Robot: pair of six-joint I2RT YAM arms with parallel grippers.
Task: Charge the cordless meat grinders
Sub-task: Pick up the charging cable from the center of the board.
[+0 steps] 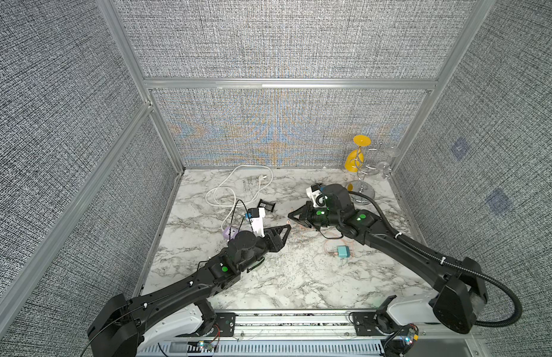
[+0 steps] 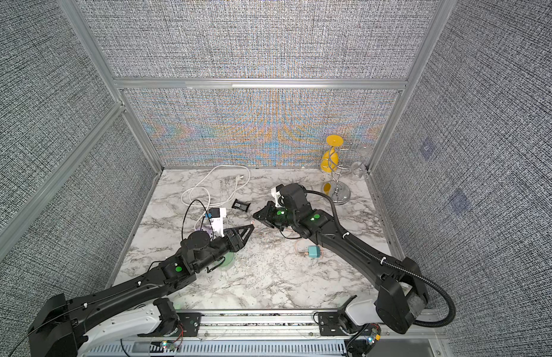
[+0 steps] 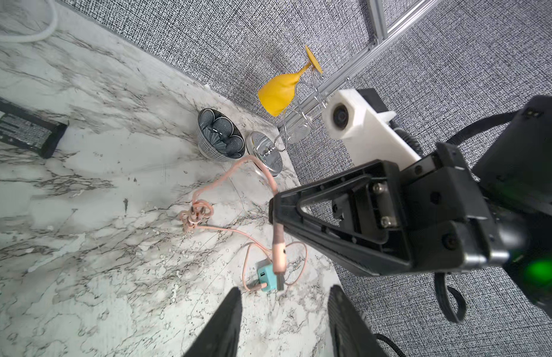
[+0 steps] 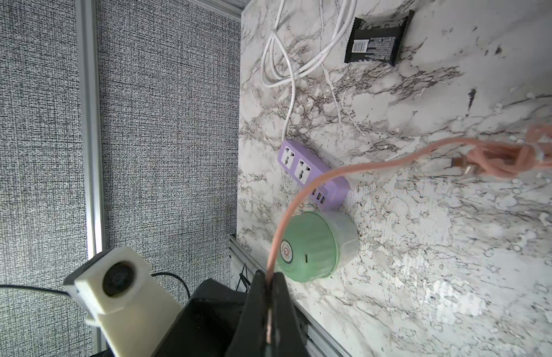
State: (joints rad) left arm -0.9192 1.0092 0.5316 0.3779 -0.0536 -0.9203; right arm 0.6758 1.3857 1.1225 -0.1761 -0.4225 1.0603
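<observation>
Grippers of two black robot arms face each other, tips close together, above a white-and-grey marble tabletop [image 1: 299, 284]. We see the right gripper [image 1: 290, 215] clamped on a pink braided cable [image 4: 330, 174], its jaws pressed together on the cord; in the left wrist view the cable's plug end [image 3: 280, 256] dangles below those jaws. The left gripper [image 1: 288, 227] holds nothing, its two dark fingers [image 3: 226, 324] standing apart with only air between them. The small mint-green dome-shaped meat grinder [image 4: 314, 247], with a ringed round button on top and a clear cup base, stands upright on the marble toward the front left, just beside the USB end of a lilac rectangular power strip [image 4: 311, 168]; in a top view we catch only a sliver of the grinder [image 2: 227, 262] beneath the left arm. A teal cube plug adapter [image 1: 342, 251] lies on the marble near the right arm, well apart from the grinder, with pink cable looped beside it. A black wrapped snack bar [image 1: 266, 204], a coiled white cord [image 1: 237, 185] and a chrome rack with a yellow goblet [image 1: 355, 160] sit toward the back.
</observation>
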